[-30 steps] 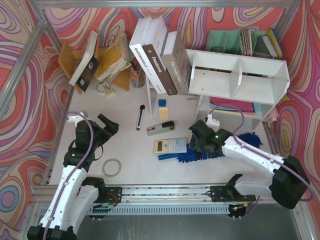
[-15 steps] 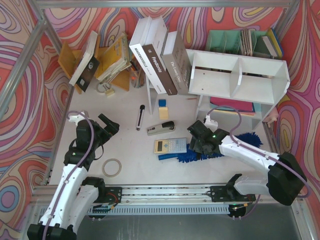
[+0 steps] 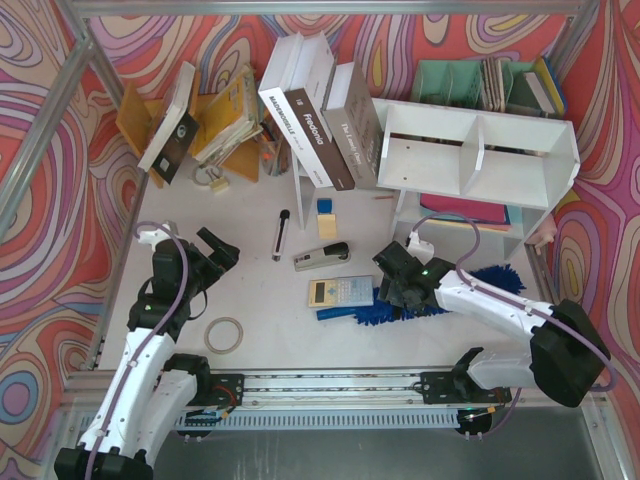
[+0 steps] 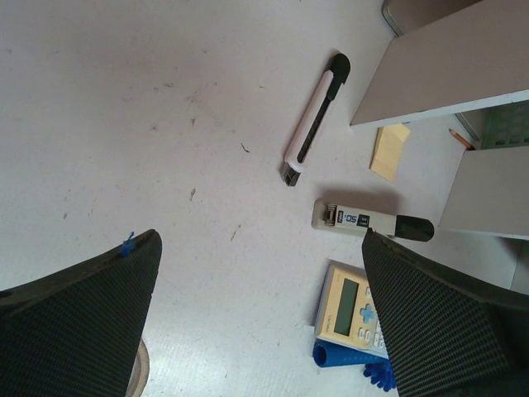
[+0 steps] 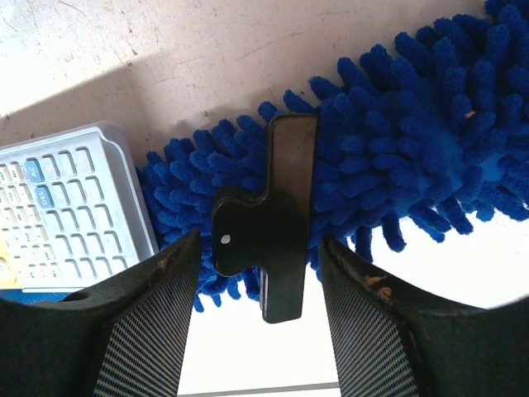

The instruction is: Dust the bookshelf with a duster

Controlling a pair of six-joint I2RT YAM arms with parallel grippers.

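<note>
Blue and fluffy, the duster (image 3: 385, 314) lies flat on the bench toward the near edge, in front of the white bookshelf (image 3: 520, 170) at the far right corner. The right arm (image 3: 490, 305) holds its jaws released astride the duster's head, low over the bristles, seemingly lined up to pinch it for lifting. The left arm (image 3: 160, 290) hangs by the left edge, jaws spread and empty, likely kept clear.

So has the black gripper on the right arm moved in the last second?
Yes, slightly: the right gripper has crept down over the fluffy blue duster.
</note>
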